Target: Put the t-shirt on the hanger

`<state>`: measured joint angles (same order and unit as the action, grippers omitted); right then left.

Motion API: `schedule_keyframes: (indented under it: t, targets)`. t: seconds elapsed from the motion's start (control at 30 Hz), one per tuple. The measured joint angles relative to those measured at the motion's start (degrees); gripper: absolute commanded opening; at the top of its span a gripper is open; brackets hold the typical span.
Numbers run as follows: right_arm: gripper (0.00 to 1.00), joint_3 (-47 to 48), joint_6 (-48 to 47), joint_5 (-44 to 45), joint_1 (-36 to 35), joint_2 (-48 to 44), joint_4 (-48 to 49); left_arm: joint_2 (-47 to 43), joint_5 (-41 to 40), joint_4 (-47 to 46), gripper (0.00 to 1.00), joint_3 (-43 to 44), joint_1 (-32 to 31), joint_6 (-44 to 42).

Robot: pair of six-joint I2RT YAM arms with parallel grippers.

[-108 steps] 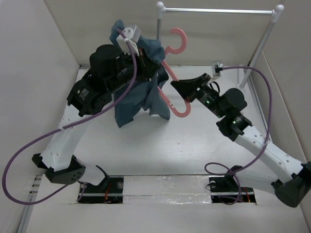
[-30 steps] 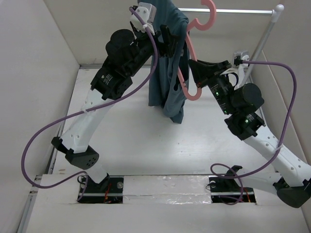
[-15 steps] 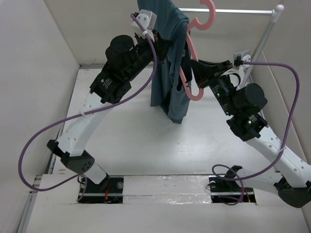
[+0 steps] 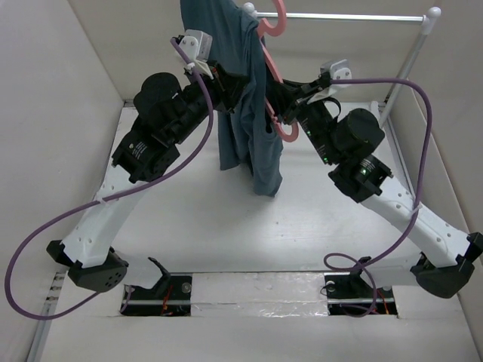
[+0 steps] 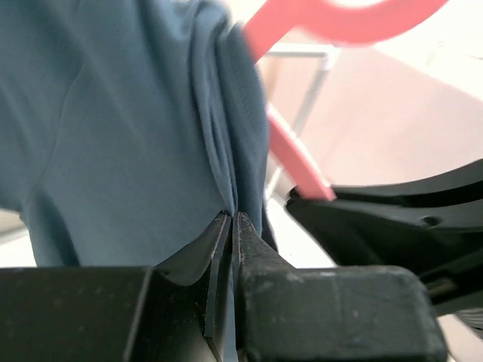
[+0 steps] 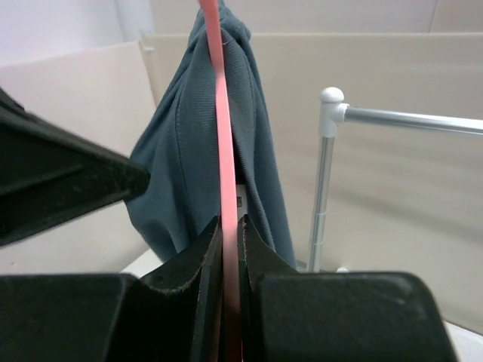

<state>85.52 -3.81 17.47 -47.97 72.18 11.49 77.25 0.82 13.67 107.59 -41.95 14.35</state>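
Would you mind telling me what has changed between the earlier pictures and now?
Both arms lifted the t-shirt and hanger a little higher by the rail, moving them right and then back left. The left gripper, open a second ago, has shut on a fold of the t-shirt. The right gripper stayed clamped on the hanger.

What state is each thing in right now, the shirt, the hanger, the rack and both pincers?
rack, upright at the back.
hanger, held up steeply tilted, hook by the rack's rail; hooked or not, cannot tell.
t-shirt, lifted, bunched, draped over the hanger.
left pincer, shut on a fold of the t-shirt.
right pincer, shut on the hanger.
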Motion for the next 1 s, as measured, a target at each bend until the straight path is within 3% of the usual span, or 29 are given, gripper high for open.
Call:
schedule_keyframes:
  t: [0.17,0.3,0.37,0.7,1.0]
  targets:
    - [0.00,0.4,1.7,-1.6,2.4,0.0,-2.3,1.1,-3.3,2.3,0.00,-0.8,0.0,1.4]
    - [0.00,-0.6,4.8,-3.7,3.0,-2.5,-2.8,1.2,-3.3,4.5,0.40,-0.9,0.0,2.1]
    - [0.00,-2.1,6.1,-4.2,3.4,-4.5,-1.9,2.1,-3.1,5.9,0.50,1.0,-0.1,2.2]
    - [0.00,-8.0,10.0,-5.4,3.8,-9.9,-1.1,6.6,-2.3,0.5,0.68,10.8,0.3,7.6]
    - [0.00,-8.9,11.0,-5.8,2.6,-9.9,-2.6,13.9,-2.0,-4.7,0.67,19.3,2.7,16.9]
